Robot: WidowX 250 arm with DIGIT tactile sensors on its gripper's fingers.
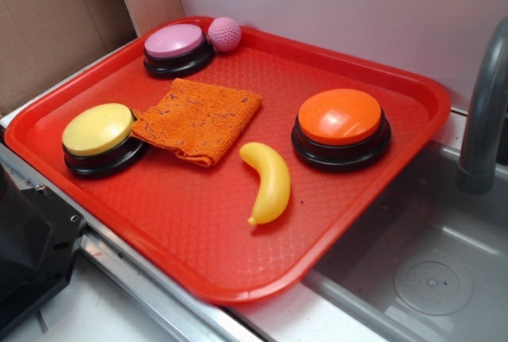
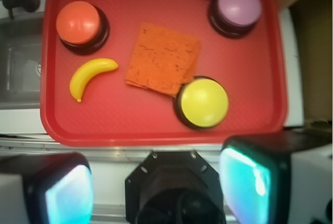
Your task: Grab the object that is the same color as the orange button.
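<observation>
The orange knitted cloth [image 1: 198, 118] lies folded and flat in the middle of the red tray [image 1: 198, 239]. One of its corners touches the yellow-topped button [image 1: 99, 137]. The orange button [image 1: 340, 126] stands on its black base at the tray's right side, apart from the cloth. In the wrist view the cloth [image 2: 164, 58] is at centre and the orange button [image 2: 79, 24] at upper left. My gripper [image 2: 156, 187] is open and empty, with its fingers wide apart. It is high above the tray's near edge [image 2: 130, 130]. It does not show in the exterior view.
A yellow toy banana [image 1: 268, 181] lies between the cloth and the orange button. A pink-topped button [image 1: 176, 47] and a pink ball [image 1: 225, 33] sit at the tray's far corner. A steel sink [image 1: 429, 270] and a grey faucet [image 1: 484, 112] are to the right. The black robot base [image 2: 174, 187] is in front of the tray.
</observation>
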